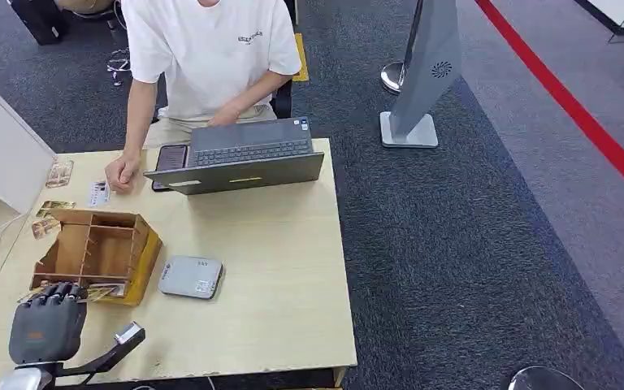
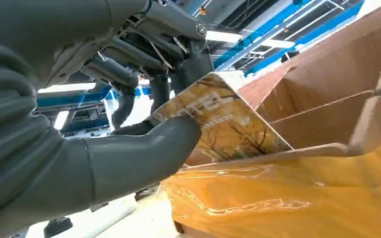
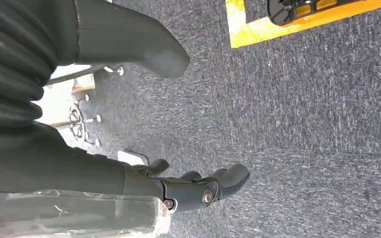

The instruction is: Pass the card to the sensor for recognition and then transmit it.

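My left hand [image 1: 47, 325] is at the table's near left corner, against the front of the brown cardboard organizer [image 1: 97, 252]. In the left wrist view its thumb [image 2: 144, 148] and dark fingers [image 2: 124, 104] pinch a card [image 2: 228, 124] printed with bare trees, at the organizer's low front lip [image 2: 297, 153]. The card's edge [image 1: 101, 291] peeks out beside the hand in the head view. The grey flat sensor [image 1: 191, 277] lies on the table just right of the organizer. My right hand [image 3: 79, 163] hangs over the dark carpet, fingers apart, holding nothing.
A person sits at the far side behind an open laptop [image 1: 244, 154], one hand [image 1: 122, 172] resting by a card [image 1: 97, 193]. Loose cards [image 1: 53, 208] lie at the left, near a white box [image 1: 0, 146]. A grey stand [image 1: 422, 81] is on the carpet to the right.
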Tool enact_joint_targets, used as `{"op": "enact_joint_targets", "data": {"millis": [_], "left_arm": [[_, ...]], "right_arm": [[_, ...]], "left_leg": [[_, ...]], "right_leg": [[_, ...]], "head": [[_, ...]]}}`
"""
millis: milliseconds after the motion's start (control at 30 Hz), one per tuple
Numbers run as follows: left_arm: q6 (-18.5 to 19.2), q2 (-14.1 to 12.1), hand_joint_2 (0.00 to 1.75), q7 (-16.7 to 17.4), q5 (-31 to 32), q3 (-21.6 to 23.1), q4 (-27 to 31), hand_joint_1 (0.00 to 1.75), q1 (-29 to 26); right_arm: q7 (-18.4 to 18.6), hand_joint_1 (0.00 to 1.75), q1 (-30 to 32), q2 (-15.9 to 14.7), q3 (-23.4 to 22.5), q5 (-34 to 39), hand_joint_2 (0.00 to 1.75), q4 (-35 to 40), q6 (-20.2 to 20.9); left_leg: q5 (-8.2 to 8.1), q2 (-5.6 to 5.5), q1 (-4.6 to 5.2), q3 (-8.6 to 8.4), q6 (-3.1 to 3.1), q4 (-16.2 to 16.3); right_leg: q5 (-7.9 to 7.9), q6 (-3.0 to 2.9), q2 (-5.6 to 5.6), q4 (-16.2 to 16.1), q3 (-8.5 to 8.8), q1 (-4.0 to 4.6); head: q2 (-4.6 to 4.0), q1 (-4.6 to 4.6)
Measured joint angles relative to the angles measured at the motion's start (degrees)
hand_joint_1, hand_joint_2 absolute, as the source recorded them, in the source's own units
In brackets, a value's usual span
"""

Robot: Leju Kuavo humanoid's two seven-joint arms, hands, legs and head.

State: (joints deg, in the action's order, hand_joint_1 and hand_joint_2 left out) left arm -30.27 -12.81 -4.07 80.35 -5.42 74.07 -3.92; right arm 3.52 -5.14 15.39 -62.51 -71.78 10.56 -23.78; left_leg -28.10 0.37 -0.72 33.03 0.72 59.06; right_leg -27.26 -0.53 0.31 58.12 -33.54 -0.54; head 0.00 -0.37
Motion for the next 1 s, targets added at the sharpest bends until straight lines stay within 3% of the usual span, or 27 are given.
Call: {"op": "enact_joint_targets", "data": {"millis": [200, 533, 667, 767, 1000], "left_arm": [[0.13, 0.0, 1.75, -0.02, -0.39, 0.0, 0.37, 1.75, -0.07], [-3.41, 0.24, 1.75, -0.69, 0.79, 0.0, 3.42, 1.75, -1.79], [-3.84, 1.18, 1.75, -1.68, 2.78, 0.22, 9.98, 1.75, -4.9], [-2.17, 1.92, 1.75, -1.14, 6.35, 2.55, 18.27, 1.75, -8.1], [1.53, -0.24, 1.75, 3.39, 9.44, 14.9, 33.68, 1.75, -11.35]], "right_arm": [[-0.2, 0.0, 0.01, 0.0, 0.0, 0.04, 1.75, 0.0, 0.0], [-0.35, 0.0, 0.04, 0.0, 0.0, 0.24, 1.75, 0.0, -0.11], [-0.37, 0.0, 0.14, 0.0, 0.0, 0.96, 1.75, 0.0, -0.33], [-0.31, 0.0, 0.2, 0.0, -0.17, 1.9, 1.75, 0.0, -1.03], [0.13, 0.0, 0.18, 0.09, -0.92, 3.78, 1.75, 0.0, -1.7]], "left_leg": [[0.0, 0.0, 0.0, 0.0, 0.0, 0.0], [0.0, 0.0, 0.0, 0.0, 0.0, 0.0], [-0.01, 0.01, 0.0, 0.0, 0.0, 0.0], [-0.01, 0.0, 0.01, 0.0, -0.01, 0.01], [-0.04, -0.01, 0.01, 0.02, -0.04, 0.0]], "right_leg": [[0.0, 0.0, 0.0, 0.0, 0.0, 0.0], [0.0, 0.0, 0.0, 0.0, 0.0, 0.0], [0.0, 0.0, 0.02, -0.01, -0.02, 0.0], [-0.01, 0.01, 0.02, -0.03, -0.03, 0.0], [-0.01, 0.01, -0.03, -0.03, -0.01, -0.01]], "head": [[0.0, 0.0], [0.0, 0.0], [0.0, 0.0], [0.0, 0.0], [0.0, 0.0]]}}
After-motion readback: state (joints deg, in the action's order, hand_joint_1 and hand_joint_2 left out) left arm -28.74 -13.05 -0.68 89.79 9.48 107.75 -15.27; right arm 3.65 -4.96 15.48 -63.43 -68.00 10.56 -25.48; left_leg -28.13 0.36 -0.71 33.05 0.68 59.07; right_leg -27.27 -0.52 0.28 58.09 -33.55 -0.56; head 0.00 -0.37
